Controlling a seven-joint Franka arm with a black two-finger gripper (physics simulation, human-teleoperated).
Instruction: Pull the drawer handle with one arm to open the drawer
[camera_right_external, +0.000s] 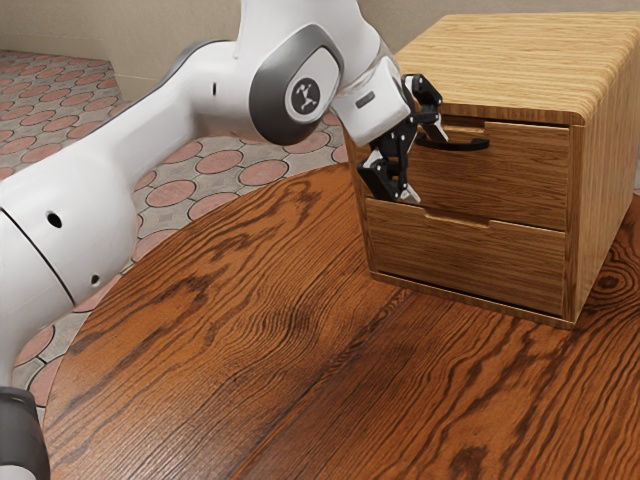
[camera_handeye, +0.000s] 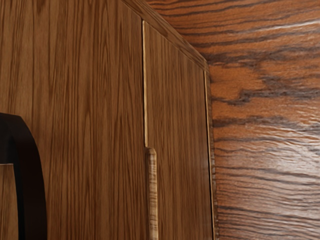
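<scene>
gripper (camera_right_external: 420, 152): black, at the exterior view's left end of the handle; fingers spread wide, one above the bar and one below it; not closed on the bar, holding nothing.
handle (camera_right_external: 458, 144): dark curved bar lying crosswise on the upper part of the top drawer's front; in the wrist view a dark arc close by the hand.
top drawer (camera_right_external: 505, 178): upper of two in the cabinet; front about level with the lower drawer's front, a thin dark gap under the cabinet's top; looks shut.
lower drawer (camera_right_external: 470, 258): shut, with a small wooden pull (camera_right_external: 455, 218) at the middle of its upper edge.
cabinet (camera_right_external: 520, 55): light wood, standing on the table toward the exterior view's right.
table (camera_right_external: 300, 350): dark, strongly grained wood.
arm (camera_right_external: 150, 150): white, coming in from the exterior view's left, reaching to the cabinet's front.
floor (camera_right_external: 60, 90): reddish round tiles, beyond the table.
</scene>
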